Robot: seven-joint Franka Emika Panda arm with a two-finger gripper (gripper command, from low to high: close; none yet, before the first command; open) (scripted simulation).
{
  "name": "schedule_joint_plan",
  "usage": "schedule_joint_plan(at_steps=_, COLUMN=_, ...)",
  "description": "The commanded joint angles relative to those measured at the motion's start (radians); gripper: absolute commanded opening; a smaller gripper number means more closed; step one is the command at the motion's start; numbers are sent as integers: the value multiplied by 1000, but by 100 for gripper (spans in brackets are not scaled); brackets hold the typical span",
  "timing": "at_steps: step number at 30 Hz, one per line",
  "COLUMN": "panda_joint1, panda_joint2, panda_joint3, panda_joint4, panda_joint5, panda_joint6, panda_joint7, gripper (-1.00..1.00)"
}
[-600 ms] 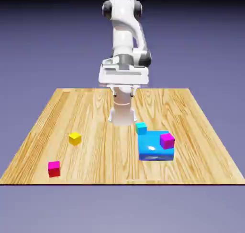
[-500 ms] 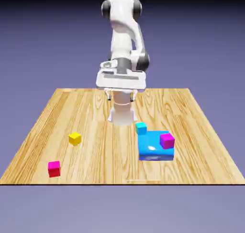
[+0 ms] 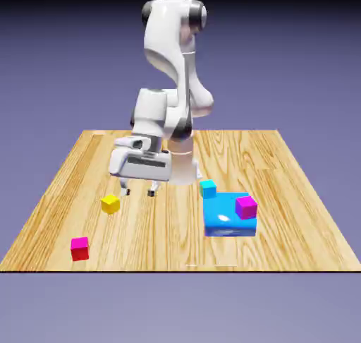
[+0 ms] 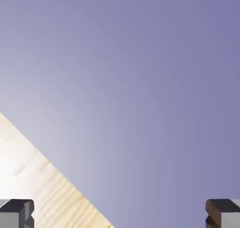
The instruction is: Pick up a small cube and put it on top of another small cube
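So I'm using the big blue block point(image 3: 229, 221) as the landmark here, with sides as the exterior view shows them. The pink-and-red cube point(image 3: 80, 249), the one this is all about, sits well off to the exterior view's left of the blue block, a bit closer to the camera than it is, near the front edge of the wooden desk point(image 3: 162, 239). The plain yellow cube point(image 3: 110, 204) is also off to the left of the block, but farther from the camera than the pink-and-red one. Those two are clearly apart, nothing stacked.

The gripper point(image 3: 138, 193) is up and to the left of the blue block too, near the yellow cube, with its fingers spread wide and nothing between them. The hand view agrees: one fingertip at each side, just backdrop and a corner of desk in the gap (not the most thrilling shot, honestly).

As for the rest, the cyan cube point(image 3: 208, 189) is right by the block's back left corner, can't tell if they touch. The purple-magenta cube point(image 3: 246, 207) shows over the block's right side, and I can't say for sure how it's supported. The white arm point(image 3: 169, 45) rises behind the block, bending over toward the left.
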Motion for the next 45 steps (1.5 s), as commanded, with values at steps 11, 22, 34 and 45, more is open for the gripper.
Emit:
schedule_joint_plan(at_steps=11, panda_joint1=29, panda_joint2=339, panda_joint3=-201, panda_joint4=156, panda_joint5=-224, panda_joint6=-13, panda_joint7=-478, gripper=0)
schedule_joint_plan(at_steps=22, panda_joint1=-23, panda_joint2=650, panda_joint3=-248, panda_joint4=304, panda_joint5=-287, panda_joint6=84, panda_joint7=-637, gripper=0)
schedule_joint_plan(at_steps=34, panda_joint1=-34, panda_joint2=412, panda_joint3=-237, panda_joint4=166, panda_joint5=-384, panda_joint6=-26, panda_joint7=-625, gripper=-100)
schedule_joint_plan(at_steps=45, panda_joint1=-432, panda_joint2=93, panda_joint3=-7, panda_joint4=-112, panda_joint5=-799, panda_joint6=-66, panda_joint7=-422, gripper=-100)
